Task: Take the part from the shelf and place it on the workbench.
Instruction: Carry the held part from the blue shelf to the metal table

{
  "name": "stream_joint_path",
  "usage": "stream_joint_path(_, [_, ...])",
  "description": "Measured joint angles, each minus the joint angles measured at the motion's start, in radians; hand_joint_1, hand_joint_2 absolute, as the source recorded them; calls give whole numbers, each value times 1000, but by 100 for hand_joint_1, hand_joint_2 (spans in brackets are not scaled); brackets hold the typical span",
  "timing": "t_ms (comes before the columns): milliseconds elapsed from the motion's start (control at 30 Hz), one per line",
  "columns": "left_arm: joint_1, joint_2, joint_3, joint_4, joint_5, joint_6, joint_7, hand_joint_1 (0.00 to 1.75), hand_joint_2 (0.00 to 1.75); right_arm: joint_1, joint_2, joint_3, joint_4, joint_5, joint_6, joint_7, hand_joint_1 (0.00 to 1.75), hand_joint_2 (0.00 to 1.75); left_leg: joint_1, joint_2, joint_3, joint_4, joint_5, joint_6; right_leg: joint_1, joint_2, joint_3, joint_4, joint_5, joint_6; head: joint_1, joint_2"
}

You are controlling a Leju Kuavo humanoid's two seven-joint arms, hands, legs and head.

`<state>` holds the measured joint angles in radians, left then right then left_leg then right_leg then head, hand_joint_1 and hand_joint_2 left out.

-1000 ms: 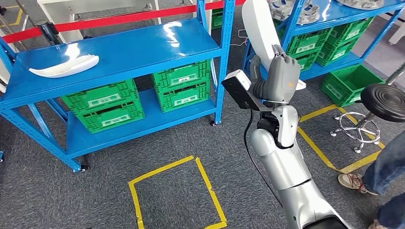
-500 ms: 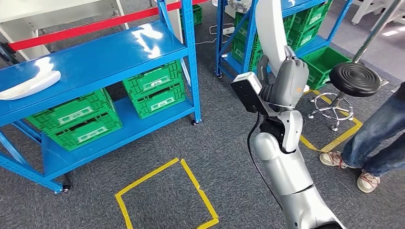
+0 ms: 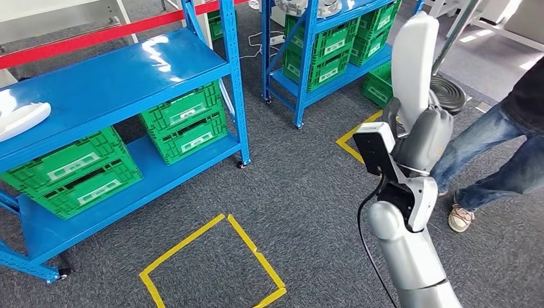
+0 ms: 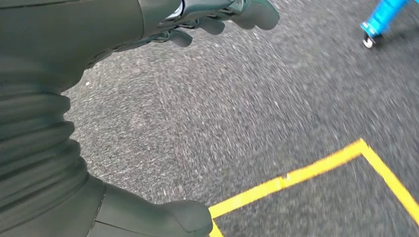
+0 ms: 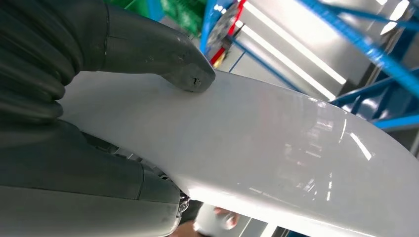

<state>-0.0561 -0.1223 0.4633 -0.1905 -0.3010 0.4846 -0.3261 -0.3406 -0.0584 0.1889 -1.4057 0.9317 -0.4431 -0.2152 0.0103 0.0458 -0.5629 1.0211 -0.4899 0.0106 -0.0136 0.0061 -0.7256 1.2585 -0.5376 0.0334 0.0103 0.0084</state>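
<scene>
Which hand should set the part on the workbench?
Right. The right hand already grips the white part, upright. The left hand hangs over the carpet, holding nothing.

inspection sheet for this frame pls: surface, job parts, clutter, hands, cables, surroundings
Surface: workbench nothing seen; grey carpet floor with a yellow tape square.
Job's things: white part held upright in the right hand; second white part lies on the blue shelf.
Clutter: green crates on the shelf's lower level.
Hands: right hand grips the part; left hand holds nothing, over the floor.
Cables: black cable along the right arm.
Surroundings: person standing close by on the right; black stool; second blue rack.
</scene>
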Motion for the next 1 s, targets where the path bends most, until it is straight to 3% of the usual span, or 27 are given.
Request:
stream_joint_path(67, [-2, -9, -15, 0, -41, -10, 28, 0, 175, 62, -33, -28, -63, -10, -11, 2, 175, 175, -3, 13, 0, 6, -5, -3, 5, -35, 85, -141, 50, -8, 1, 0])
stream_joint_path(133, [-1, -17, -36, 1, -80, -17, 53, 0, 175, 125, -65, -61, -128, -28, -18, -2, 175, 175, -7, 23, 2, 11, -11, -12, 12, -61, 129, -222, 65, -19, 1, 0])
stream_joint_path(233, [2, -25, -69, 2, -122, -25, 77, 0, 175, 219, -107, -113, -207, -65, -25, -17, 175, 175, -8, 38, 7, 8, -17, -27, 11, -41, 128, -236, 68, -32, 1, 0])
stream_joint_path(300, [4, -26, -90, 3, -142, -29, 85, 0, 175, 270, -126, -146, -249, -85, -33, -31, 175, 175, -6, 9, -4, 43, -47, -38, 3, -24, 131, -244, 75, -41, -2, 0])
stream_joint_path(367, [6, -24, -104, 5, -153, -29, 88, 0, 175, 303, -133, -163, -277, -94, -39, -48, 175, 175, -3, -29, -49, 152, -111, -45, -1, -4, 130, -246, 78, -47, -6, 0])
stream_joint_path(433, [7, -18, -111, 6, -154, -27, 85, 0, 175, 318, -134, -165, -286, -94, -46, -60, 175, 175, -2, -37, -96, 262, -152, -48, -2, 19, 129, -245, 79, -48, -8, 0])
stream_joint_path(467, [6, -16, -114, 6, -152, -25, 81, 0, 175, 320, -134, -165, -287, -91, -52, -64, 175, 175, -2, -39, -101, 272, -145, -48, -2, 32, 129, -245, 79, -47, -9, 0])
stream_joint_path(500, [3, -13, -115, 6, -150, -23, 80, 0, 175, 322, -134, -165, -289, -85, -58, -63, 175, 175, -1, -42, -89, 244, -119, -47, -3, 44, 129, -243, 80, -46, -10, 0])
stream_joint_path(533, [1, -12, -116, 6, -148, -21, 81, 0, 175, 324, -134, -165, -293, -77, -65, -60, 175, 175, 0, -51, -61, 183, -82, -46, -4, 55, 129, -242, 80, -44, -11, 0])
stream_joint_path(600, [-4, -9, -117, 6, -151, -18, 90, 0, 175, 330, -132, -165, -306, -59, -73, -52, 175, 175, 3, -92, -4, 56, -33, -42, -5, 75, 126, -237, 81, -36, -13, 0])
stream_joint_path(667, [-9, -9, -118, 6, -151, -17, 92, 0, 175, 338, -131, -165, -316, -51, -78, -48, 175, 175, 3, -115, 17, 8, -27, -35, -6, 92, 118, -236, 85, -23, -13, 0])
stream_joint_path(733, [-12, -11, -118, 4, -137, -18, 79, 0, 175, 349, -130, -165, -324, -50, -81, -43, 175, 175, 1, -98, 19, 4, -22, -21, -9, 102, 112, -238, 90, -9, -13, 0])
stream_joint_path(800, [-15, -14, -117, 0, -121, -20, 62, 0, 175, 358, -130, -169, -331, -53, -81, -41, 175, 175, 1, -78, 20, -2, -15, -6, -8, 65, 96, -209, 73, -1, -8, 0])
stream_joint_path(867, [-15, -15, -116, -2, -116, -20, 58, 0, 175, 357, -130, -173, -333, -56, -81, -41, 175, 175, -2, -55, 19, -5, -13, 4, -5, 16, 47, -106, 14, 2, -3, 0])
stream_joint_path(933, [-15, -18, -115, -1, -119, -20, 65, 0, 175, 358, -128, -178, -333, -56, -82, -40, 175, 175, -6, -30, 17, -4, -14, 8, -4, 4, -12, 23, -41, 5, -1, 0])
stream_joint_path(967, [-15, -19, -115, 0, -121, -20, 71, 0, 175, 363, -127, -180, -334, -54, -82, -39, 175, 175, -7, -17, 16, -2, -15, 9, -4, 3, -23, 51, -46, 4, -1, 0])
stream_joint_path(1000, [-15, -21, -115, 0, -122, -20, 76, 0, 175, 369, -126, -183, -336, -51, -82, -37, 175, 175, -8, -5, 15, 0, -16, 9, -4, 1, -14, 40, -32, 3, 0, 0])
